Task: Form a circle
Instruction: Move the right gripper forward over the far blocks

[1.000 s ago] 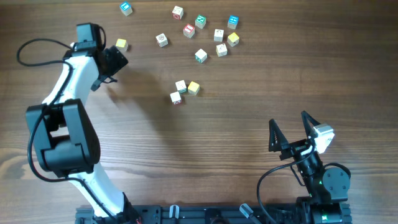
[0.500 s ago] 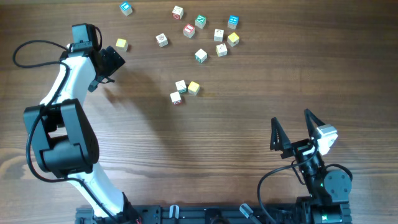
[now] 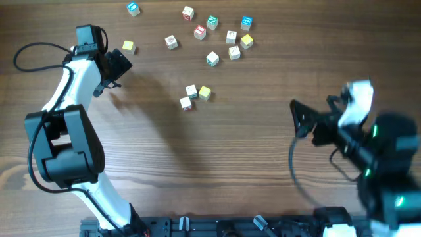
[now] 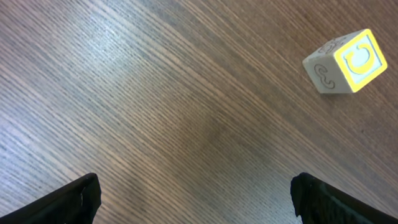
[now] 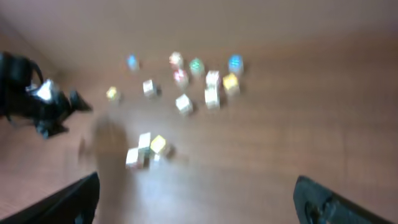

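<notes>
Left hand (image 4: 194,198) open; three-cube cluster (image 3: 195,97), one pale yellow.

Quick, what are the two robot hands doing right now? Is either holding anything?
Left gripper: open, holding nothing.
Right gripper: open, holding nothing.

R arm (image 3: 378,141) smeared overhead — cubes (image 5: 183,103) blurry in wrist cam.

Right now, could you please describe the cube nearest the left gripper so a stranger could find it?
Follow the white left arm to the left gripper, far left on the table. Just beyond it sits a lone cube, yellow-faced, well apart from the other cubes.
</notes>
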### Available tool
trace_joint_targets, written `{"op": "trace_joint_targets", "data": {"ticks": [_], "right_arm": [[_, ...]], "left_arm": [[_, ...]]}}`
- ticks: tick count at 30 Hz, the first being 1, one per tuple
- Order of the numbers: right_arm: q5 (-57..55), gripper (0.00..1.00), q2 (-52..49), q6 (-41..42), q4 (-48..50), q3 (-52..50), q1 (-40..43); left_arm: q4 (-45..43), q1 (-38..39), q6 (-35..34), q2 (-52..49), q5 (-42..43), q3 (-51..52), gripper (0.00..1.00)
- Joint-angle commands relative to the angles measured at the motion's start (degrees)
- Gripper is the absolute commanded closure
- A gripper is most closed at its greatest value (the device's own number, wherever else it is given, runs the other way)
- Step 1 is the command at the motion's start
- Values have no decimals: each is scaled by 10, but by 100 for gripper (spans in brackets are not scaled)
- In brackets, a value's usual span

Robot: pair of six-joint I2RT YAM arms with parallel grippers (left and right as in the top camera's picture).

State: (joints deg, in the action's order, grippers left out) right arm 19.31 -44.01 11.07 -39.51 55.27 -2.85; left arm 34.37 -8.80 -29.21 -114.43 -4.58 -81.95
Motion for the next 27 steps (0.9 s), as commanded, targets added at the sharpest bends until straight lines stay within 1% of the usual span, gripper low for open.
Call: {"op": "trace_joint_targets", "data": {"ticks": [1, 5, 8, 10, 11, 13, 14, 17, 20, 21, 22, 23, 24, 25, 27], "right_arm": [[14, 0, -145, -29, -118, 182, -2], [14, 0, -339, -43, -279, 434, -2], [14, 0, -513, -69, -413, 657, -3], [14, 0, -595, -69, -451, 738, -11], [14, 0, -635, -71, -452, 761, -20], [14, 0, -689, -97, -426, 762, -40], [14, 0, -727, -98, -402, 762, -56], [14, 0, -799, -106, -310, 761, -87], [13, 0, -851, -93, -231, 760, -111], [10, 14, -868, -94, -204, 759, -119], [-7, 30, -880, -94, -188, 759, -127], [-24, 41, -890, -94, -178, 758, -133], [-49, 57, -898, -95, -170, 757, -139], [-78, 62, -906, -96, -166, 755, -145], [-112, 61, -926, -99, -159, 755, -156]], "left_arm": [[0, -1, 4, 9, 0, -6, 0], [0, -1, 4, 9, 0, -6, 0], [0, -1, 4, 9, 0, -6, 0], [0, -1, 4, 9, 0, -6, 0], [0, -1, 4, 9, 0, -6, 0], [0, -1, 4, 9, 0, -6, 0], [0, -1, 4, 9, 0, -6, 0], [0, -1, 4, 9, 0, -6, 0], [0, -1, 4, 9, 0, -6, 0], [0, -1, 4, 9, 0, -6, 0], [0, -1, 4, 9, 0, -6, 0], [0, -1, 4, 9, 0, -6, 0], [0, -1, 4, 9, 0, -6, 0], [0, -1, 4, 9, 0, -6, 0], [0, -1, 4, 9, 0, -6, 0]]}}
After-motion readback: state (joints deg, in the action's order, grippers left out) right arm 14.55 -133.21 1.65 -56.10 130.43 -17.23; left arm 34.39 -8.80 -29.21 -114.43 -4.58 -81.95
